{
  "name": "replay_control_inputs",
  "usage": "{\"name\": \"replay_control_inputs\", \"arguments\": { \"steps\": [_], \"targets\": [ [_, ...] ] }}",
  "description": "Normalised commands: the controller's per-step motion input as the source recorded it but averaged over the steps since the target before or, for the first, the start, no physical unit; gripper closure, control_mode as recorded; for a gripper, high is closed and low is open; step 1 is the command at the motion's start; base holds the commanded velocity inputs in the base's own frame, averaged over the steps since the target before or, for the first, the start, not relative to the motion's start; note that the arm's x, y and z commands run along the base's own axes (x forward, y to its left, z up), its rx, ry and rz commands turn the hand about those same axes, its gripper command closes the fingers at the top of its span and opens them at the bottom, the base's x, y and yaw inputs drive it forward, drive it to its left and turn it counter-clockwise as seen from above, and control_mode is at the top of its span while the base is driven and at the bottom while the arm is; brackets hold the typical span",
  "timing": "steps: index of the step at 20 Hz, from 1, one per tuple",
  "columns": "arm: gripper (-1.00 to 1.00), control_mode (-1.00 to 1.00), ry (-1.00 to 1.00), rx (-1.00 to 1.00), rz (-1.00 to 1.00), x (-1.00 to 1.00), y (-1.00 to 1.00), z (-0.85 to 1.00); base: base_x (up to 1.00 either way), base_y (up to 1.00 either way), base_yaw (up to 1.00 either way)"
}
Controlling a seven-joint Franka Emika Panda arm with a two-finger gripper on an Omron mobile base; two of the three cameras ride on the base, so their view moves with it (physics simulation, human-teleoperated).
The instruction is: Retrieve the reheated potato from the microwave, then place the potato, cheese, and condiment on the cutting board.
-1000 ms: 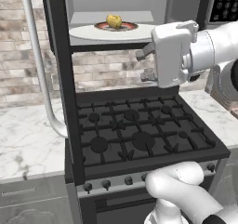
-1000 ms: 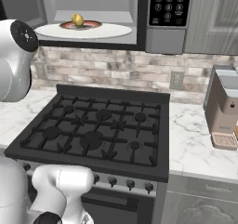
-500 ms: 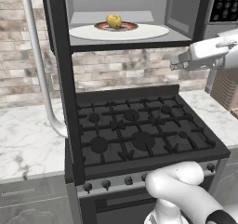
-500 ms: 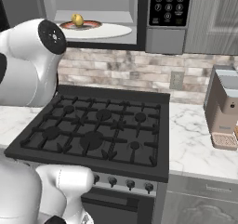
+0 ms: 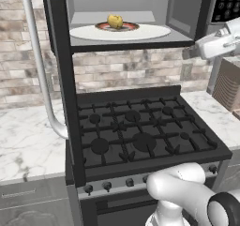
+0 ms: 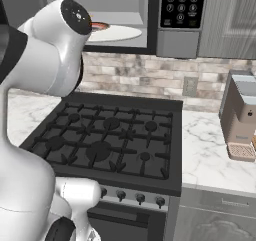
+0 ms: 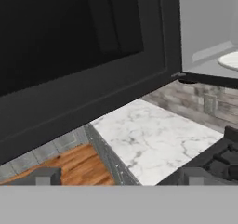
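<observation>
The microwave [image 5: 140,4] stands open above the stove, its dark door [image 5: 58,79] swung out to the left. Inside, the pale-yellow potato [image 5: 115,20] sits on a small red dish on the white turntable plate [image 5: 150,32]. My gripper [image 5: 188,53] hangs to the right of the cavity, just below its front edge, pointing left. In the hand view the gripper [image 7: 116,177] is open with nothing between its fingertips, facing the door's inner side [image 7: 69,56] and an edge of the turntable plate [image 7: 230,60]. My arm hides the potato in the right base view. Cheese, condiment and cutting board are out of view.
A black gas stove [image 5: 140,131] lies under the microwave, marble counter [image 5: 28,140] on both sides. The door's long silver handle [image 5: 40,79] juts out at the left. A boxy coffee machine [image 6: 242,115] stands on the right counter. The keypad [image 6: 182,5] is right of the cavity.
The arm has swung right and back from the front of the microwave; the hand has turned to face left. It now covers the potato in the right base view. The gripper stayed open.
</observation>
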Motion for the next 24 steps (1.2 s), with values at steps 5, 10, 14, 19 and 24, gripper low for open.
{"name": "replay_control_inputs", "arguments": {
  "steps": [5,10,14,19,24],
  "targets": [
    [-1.0,-1.0,-0.22,-0.22,-0.3,0.52,0.0,0.03,0.0,0.0,0.0],
    [-1.0,-1.0,-0.23,-0.06,-0.44,0.44,0.03,-0.05,0.0,0.0,0.0],
    [-1.0,-1.0,-0.16,0.0,-0.36,0.47,0.0,0.07,0.0,0.0,0.0],
    [-1.0,-1.0,-0.06,0.0,-0.35,0.56,0.0,0.05,0.0,0.0,0.0],
    [-1.0,-1.0,0.0,0.05,-0.25,0.58,-0.01,0.03,0.0,0.0,0.0]
  ]
}}
